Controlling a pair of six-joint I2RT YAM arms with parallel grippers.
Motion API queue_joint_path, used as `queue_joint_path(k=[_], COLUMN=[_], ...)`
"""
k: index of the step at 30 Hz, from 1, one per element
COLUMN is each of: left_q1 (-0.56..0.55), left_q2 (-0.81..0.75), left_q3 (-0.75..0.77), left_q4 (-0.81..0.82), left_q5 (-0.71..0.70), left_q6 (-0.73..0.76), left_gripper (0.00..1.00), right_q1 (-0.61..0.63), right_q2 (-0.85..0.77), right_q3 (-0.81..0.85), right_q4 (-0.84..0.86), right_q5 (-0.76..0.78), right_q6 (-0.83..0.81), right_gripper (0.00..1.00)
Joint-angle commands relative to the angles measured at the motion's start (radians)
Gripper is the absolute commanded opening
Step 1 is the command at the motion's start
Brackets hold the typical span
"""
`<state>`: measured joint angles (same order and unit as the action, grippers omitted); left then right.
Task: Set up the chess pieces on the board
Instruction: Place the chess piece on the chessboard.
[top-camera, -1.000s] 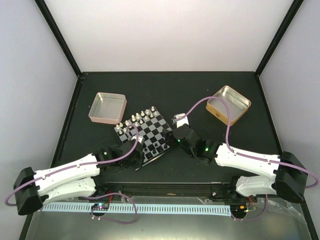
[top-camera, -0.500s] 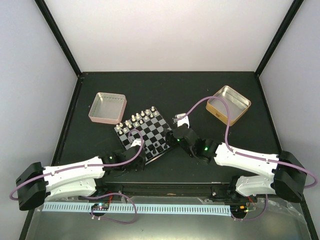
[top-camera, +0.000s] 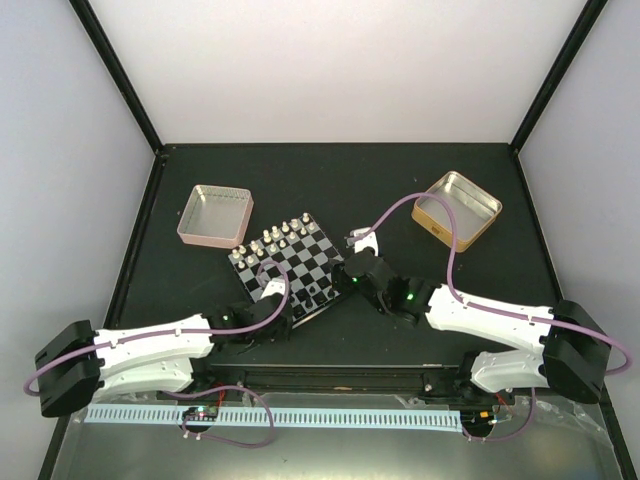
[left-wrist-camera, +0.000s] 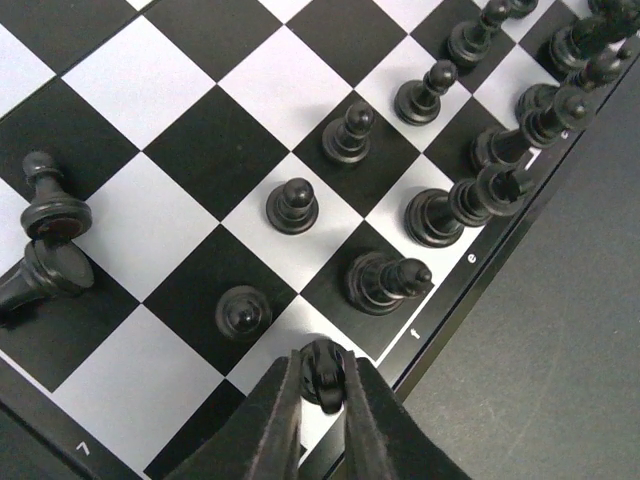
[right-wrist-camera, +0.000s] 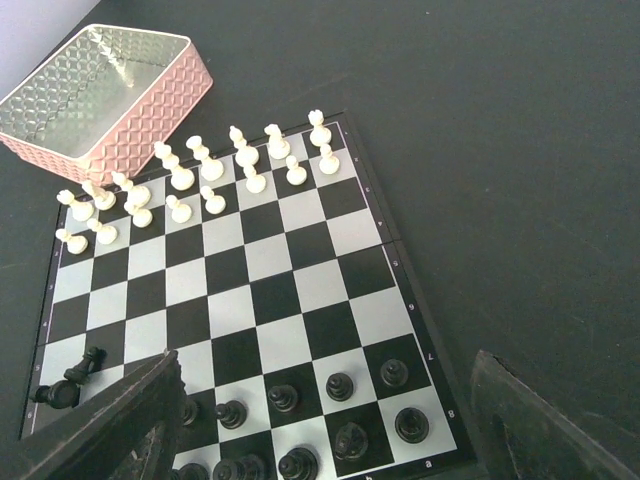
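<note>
On dark counter (top-camera: 400, 180), board (top-camera: 292, 262) between pink tin (top-camera: 213, 216) & gold tin (top-camera: 440, 222). L claw (left-wrist-camera: 322, 368) clenched on black piece (left-wrist-camera: 320, 355) at edge-row square. R claw (right-wrist-camera: 325, 400) spread wide, gripping nothing, above board's black side. White pieces (right-wrist-camera: 181, 178) in 2 rows nr pink tin

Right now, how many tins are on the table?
2: the pink tin sits just left of the board, and the gold tin is off to its right.

Landmark: the board (top-camera: 300, 258). A rectangular tin (top-camera: 210, 238) stands just beyond its far-left edge; a square tin (top-camera: 440, 225) lies well off its right. The chess pieces (right-wrist-camera: 200, 175) line its far and near edges.
</note>
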<state>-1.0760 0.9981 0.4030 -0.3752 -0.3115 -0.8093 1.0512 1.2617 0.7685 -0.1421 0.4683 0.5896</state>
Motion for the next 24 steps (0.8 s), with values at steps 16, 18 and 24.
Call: queue_joint_path(k=[16, 18, 24], left_q1=[-0.020, -0.020, -0.020], left_q2=[-0.084, -0.100, -0.186], left_q3=[0.012, 0.026, 0.069], left_q4=[-0.089, -0.113, -0.160], left_q5=[-0.050, -0.060, -0.103], left_q6=[-0.025, -0.025, -0.032], left_gripper=[0.18, 0.21, 0.51], right_q1=[-0.021, -0.021, -0.020], right_q2=[0.000, -0.002, 0.005], right_q3=[0.009, 0.010, 0.024], right_q4=[0.012, 0.014, 0.011], right_q5=[0.002, -0.010, -0.064], right_q6=[0.029, 0.025, 0.005], right_gripper=[0.79, 0.79, 0.79])
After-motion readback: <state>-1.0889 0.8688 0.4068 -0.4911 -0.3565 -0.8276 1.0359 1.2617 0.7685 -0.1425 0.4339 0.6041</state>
